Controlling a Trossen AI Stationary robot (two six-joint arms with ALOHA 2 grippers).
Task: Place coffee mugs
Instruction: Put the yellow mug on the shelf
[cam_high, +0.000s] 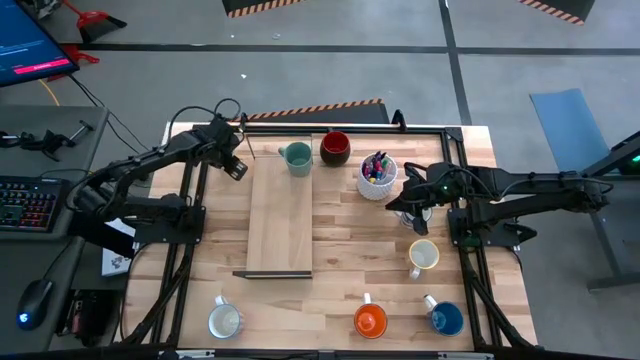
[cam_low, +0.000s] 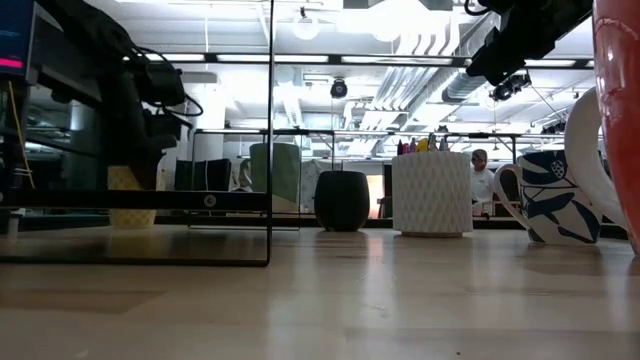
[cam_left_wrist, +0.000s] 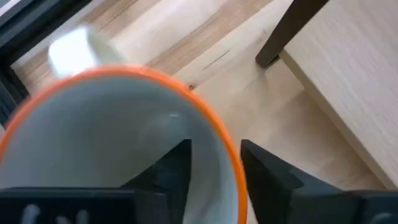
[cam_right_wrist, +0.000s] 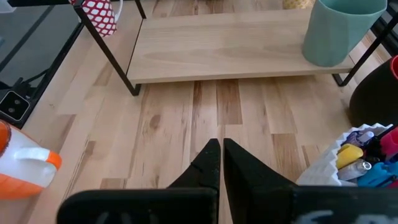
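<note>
Left gripper (cam_left_wrist: 214, 171) at the table's (cam_high: 330, 300) back-left corner, fingers straddling an orange-rimmed mug's (cam_left_wrist: 118, 137) wall. Right gripper (cam_right_wrist: 221, 162) closed, empty, beside the pen cup (cam_high: 377, 176).

A robotics lab or workshop. The wooden counter (cam_high: 330, 290) sits in a black metal frame (cam_high: 470, 270) on a grey concrete floor with black-and-orange hazard tape (cam_high: 310, 110) at twelve o'clock. At nine o'clock stand a keyboard (cam_high: 28, 203), a mouse (cam_high: 32, 303) and a monitor (cam_high: 30, 50). The low view shows exposed ceiling ducts (cam_low: 420, 85), strip lights and a seated person (cam_low: 482, 175) behind.
</note>
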